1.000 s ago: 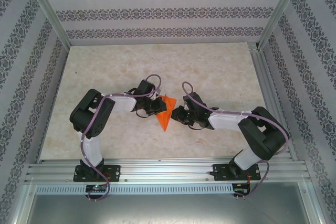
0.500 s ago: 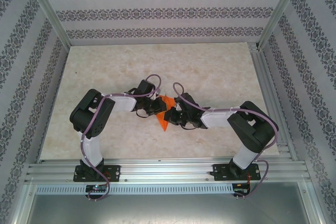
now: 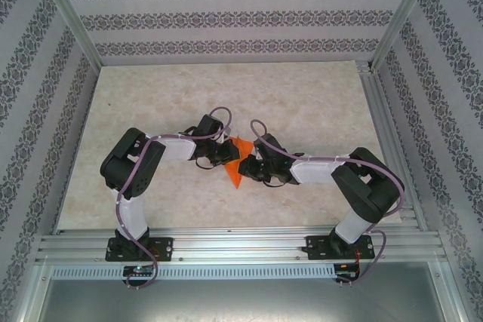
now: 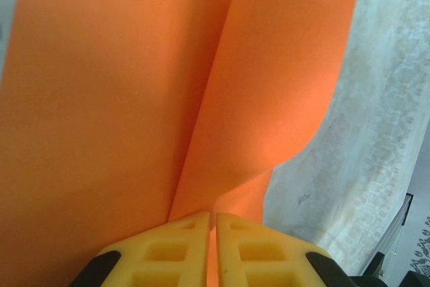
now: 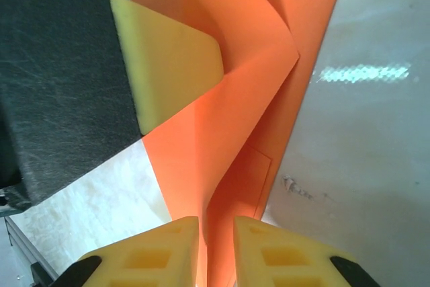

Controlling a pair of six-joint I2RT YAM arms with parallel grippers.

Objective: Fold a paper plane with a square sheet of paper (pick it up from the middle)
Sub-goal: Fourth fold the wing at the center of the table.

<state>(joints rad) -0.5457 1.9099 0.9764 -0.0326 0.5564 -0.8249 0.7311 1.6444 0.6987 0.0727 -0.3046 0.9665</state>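
At table (image 3: 151, 111) centre: left end effector (image 4: 213, 217) clamped on orange paper (image 4: 101, 99); right end effector (image 5: 216, 223) narrowly straddles fold, grip unclear.

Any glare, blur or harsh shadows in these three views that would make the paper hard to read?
Top external: even, diffuse light with soft shadows; the orange paper is small but sharp. Left wrist: the paper is very close and slightly soft, and the table beside it is washed out. Right wrist: a bright glare streak on the table at right; the left gripper's finger looms large at upper left.
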